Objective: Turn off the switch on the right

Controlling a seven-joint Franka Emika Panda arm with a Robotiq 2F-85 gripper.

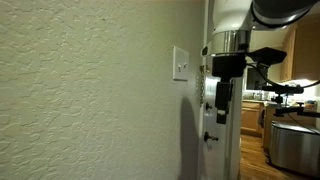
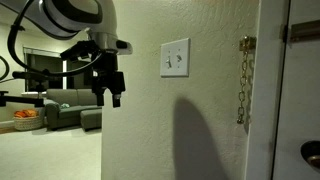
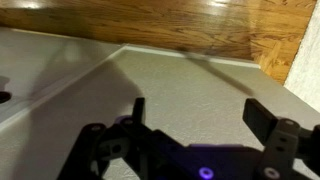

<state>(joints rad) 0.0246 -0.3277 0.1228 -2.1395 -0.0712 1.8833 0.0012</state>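
Note:
A white wall plate shows in both exterior views [image 1: 181, 64] [image 2: 175, 57] on the textured wall. It has two small toggles; the right-hand switch [image 2: 181, 58] is tiny and I cannot tell its position. My gripper [image 2: 109, 98] [image 1: 220, 96] hangs off the wall, in front of it and a little lower than the plate, not touching it. In the wrist view the gripper [image 3: 200, 115] is open with nothing between its fingers, over a pale surface. The plate is out of the wrist view.
A door with a brass chain [image 2: 244, 80] and a knob [image 2: 311, 152] stands right of the plate. A sofa [image 2: 70, 105] lies beyond the wall's corner. A metal trash can [image 1: 295, 146] and cabinets are behind the arm. Wood flooring [image 3: 200, 25] shows in the wrist view.

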